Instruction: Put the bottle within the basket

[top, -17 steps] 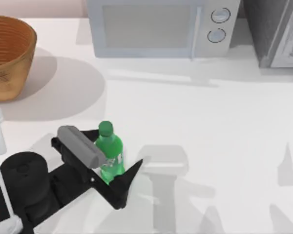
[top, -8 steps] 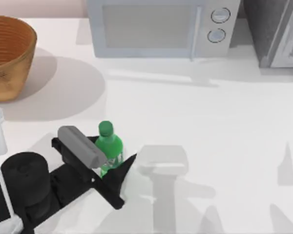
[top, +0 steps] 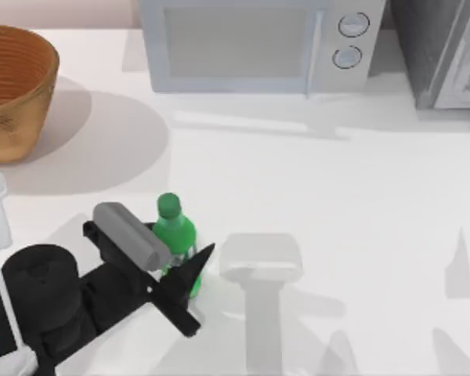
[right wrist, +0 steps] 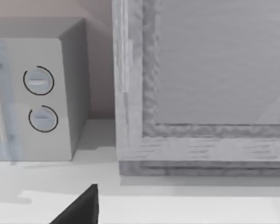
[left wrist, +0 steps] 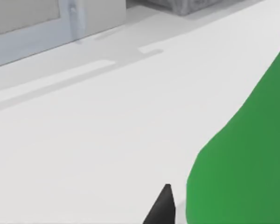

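Bottle (top: pixel 175 235) stands upright at seven o'clock on the desk (top: pixel 337 219), clasped by the left end effector (top: pixel 172 262), the basket (top: pixel 12 86) well apart at ten o'clock; a low, slack grip could tip it during lifting.

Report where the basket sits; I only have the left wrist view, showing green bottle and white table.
Observer: The basket stands at the rear left corner of the table in the top view.
Operator: Give me the bottle's pose.
Observer: The bottle stands upright on the table, cap up, with the left gripper at its body.
Operator: Place the right arm.
Observer: Parked; its wrist camera faces the dials of the microwave.
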